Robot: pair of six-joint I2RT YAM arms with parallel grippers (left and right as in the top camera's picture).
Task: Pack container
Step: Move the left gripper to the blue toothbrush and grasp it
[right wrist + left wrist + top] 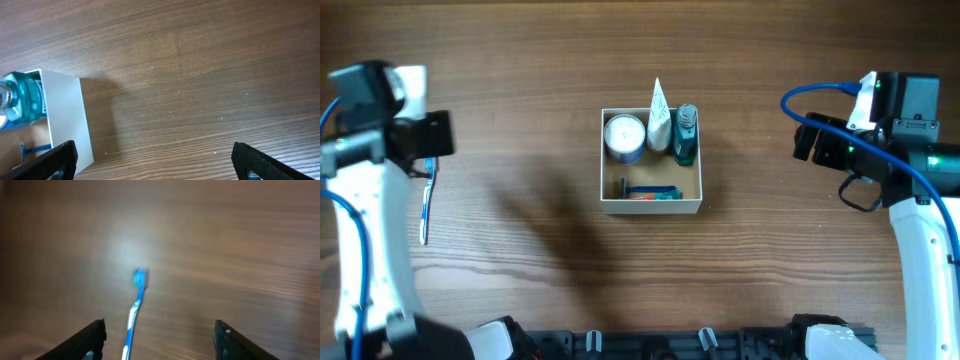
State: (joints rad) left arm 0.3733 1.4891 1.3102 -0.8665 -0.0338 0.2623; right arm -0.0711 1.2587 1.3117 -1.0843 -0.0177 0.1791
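Container (650,209), the square, shallow white-walled box with a tan floor, sits mid-table between the two arms and is already partly filled. Along its near wall lies a slim blue-handled razor (650,192). Along the far wall stand a round white-lidded jar (624,135), a white tapered tube (659,118) and a teal liquid bottle (685,135).

Only a blue-and-white plastic toothbrush (134,311) lies outside, flat on the brown wooden table (520,80), well to the left of the box. The left gripper (160,342) hangs over it with jaws spread wide and holds nothing. The handle passes between the fingers and the bristle head points away.

The first risk is in the pick. The handle lies closer to the left finger than the right, so closing may shove or spin the toothbrush instead of pinching it. A thin handle lying flat on wood also invites scraping the table or a weak grip. The wrist view is blurred, so alignment is hard to judge.

The second risk is placement. The free floor is only the middle band, and a long brush may land on the razor, catch a wall or tip the upright tube.

The right gripper (155,162) is wide open and empty, well to the right of the box. It is out of the left arm's way there.
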